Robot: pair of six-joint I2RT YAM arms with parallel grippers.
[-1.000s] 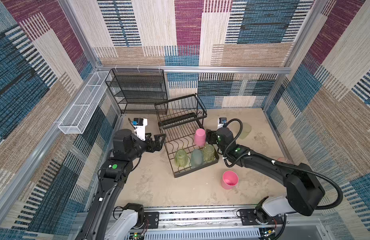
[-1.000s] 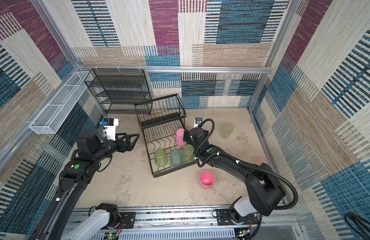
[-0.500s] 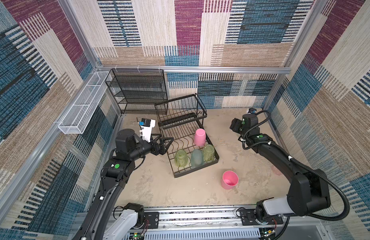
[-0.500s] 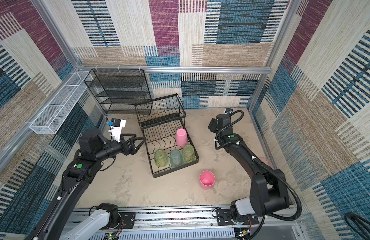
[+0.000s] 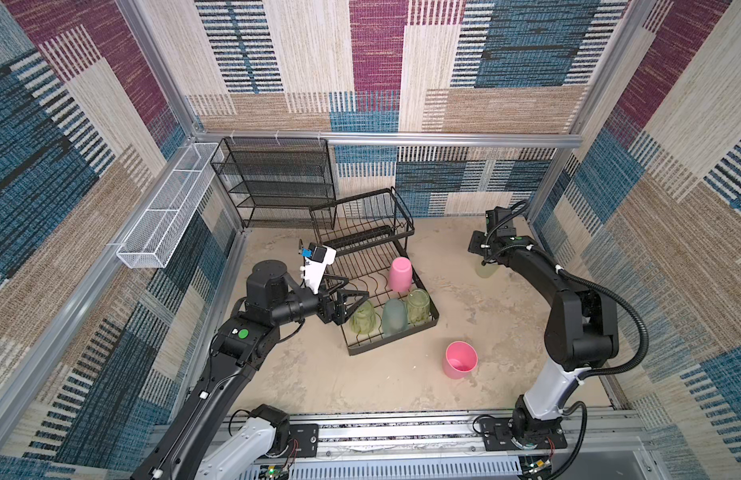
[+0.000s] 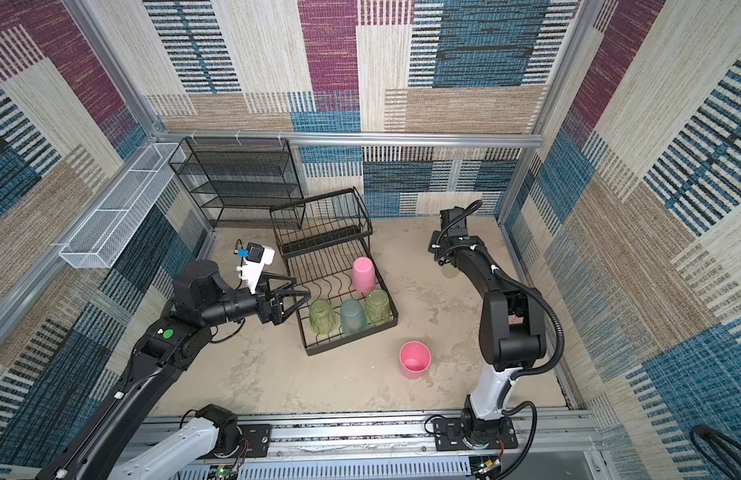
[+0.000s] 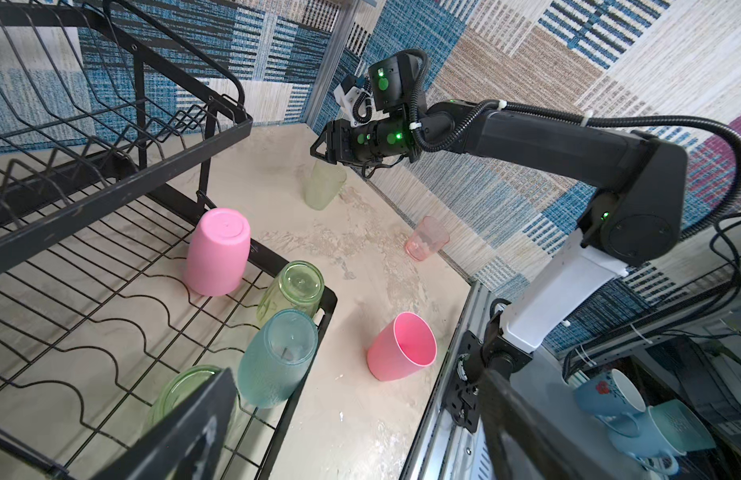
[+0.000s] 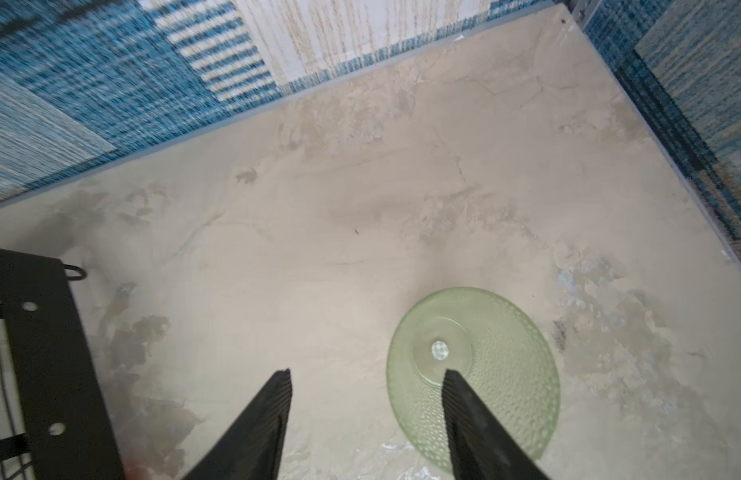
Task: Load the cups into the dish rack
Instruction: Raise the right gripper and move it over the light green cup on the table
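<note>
The right gripper (image 8: 366, 374) is hanging with jaws parted and nothing between them, one finger (image 8: 464, 415) overlapping an upright yellow-green cup (image 8: 506, 365), right of centre in both top views, on the mottled beige tabletop (image 5: 402, 386). The left gripper (image 5: 354, 291) is standing wide open beside the dish rack (image 5: 360, 240), centre frame, which is holding four inverted cups (image 5: 400, 274). A pink cup (image 5: 460, 359) is standing loose, lower right of centre. Woven patchwork panels (image 5: 377, 50) are enclosing the cell.

- The rack (image 5: 391, 344) holds a pink cup (image 5: 400, 274) and, in front, left green cup (image 5: 363, 318), teal cup (image 5: 393, 316), right green cup (image 5: 418, 306).
- Left tool (image 5: 356, 291), jaws wide, sits just beside the left green cup.
- Right tool (image 5: 484, 261) hangs over a far green cup (image 5: 488, 271).
- A loose pink cup (image 5: 460, 360) stands mouth-up on the desk (image 5: 319, 374).
</note>
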